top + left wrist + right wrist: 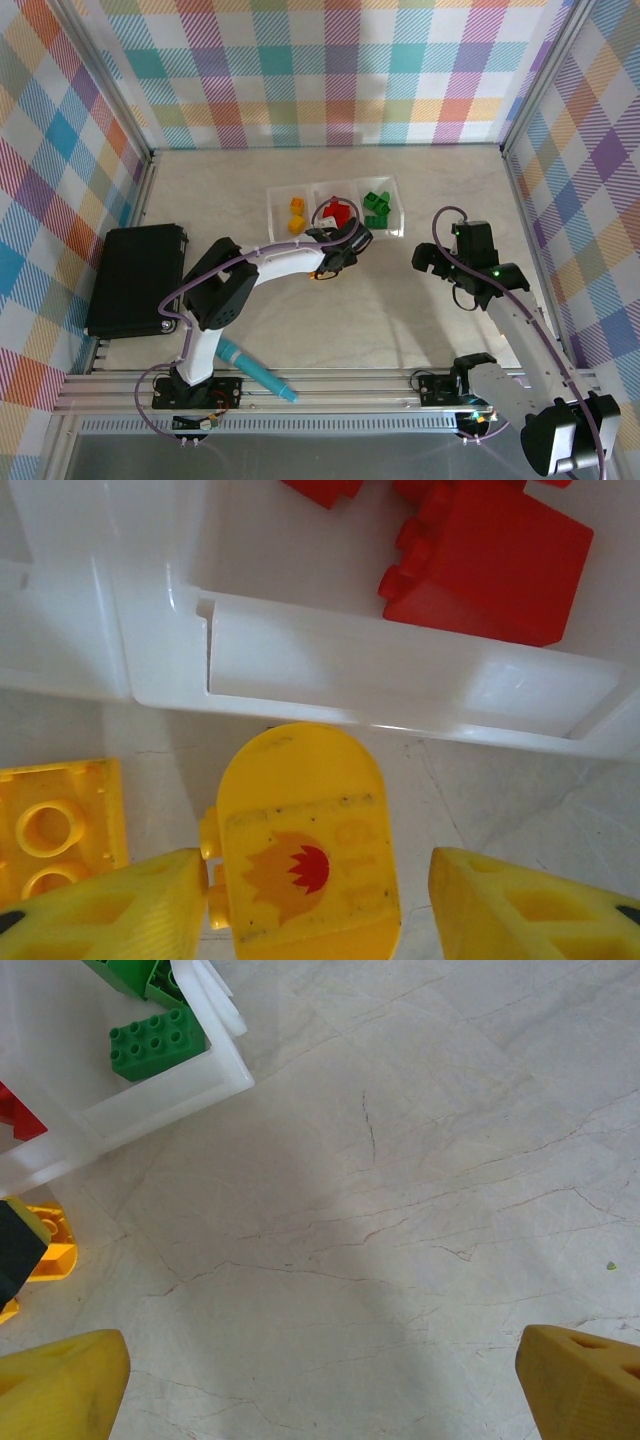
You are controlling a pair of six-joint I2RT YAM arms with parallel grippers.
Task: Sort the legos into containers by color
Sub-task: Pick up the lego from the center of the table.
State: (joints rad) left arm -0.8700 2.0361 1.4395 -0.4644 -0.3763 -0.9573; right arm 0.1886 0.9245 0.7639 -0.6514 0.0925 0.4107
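"Where the left gripper point(318, 872) hangs, just in front of the clear, whitish-rimmed three-compartment plastic tray point(350, 680), what sits between its fingers?"

"A yellow round-topped plastic brick with a flame print point(300, 820), lying on the pale stone-patterned table point(400, 1160). The jaws are partly spread. One finger point(110, 910) touches its studs and the other stands clear, so nothing is gripped."

"Other bricks?"

"A second yellow brick point(60, 825) lies hollow side up beside it. In the tray are yellow bricks point(297, 215) on the left, red bricks point(338, 210) in the middle and green bricks point(377, 208) on the right."

"And the right gripper point(322, 1360)?"

"Spread wide and empty, over bare table right of the tray."
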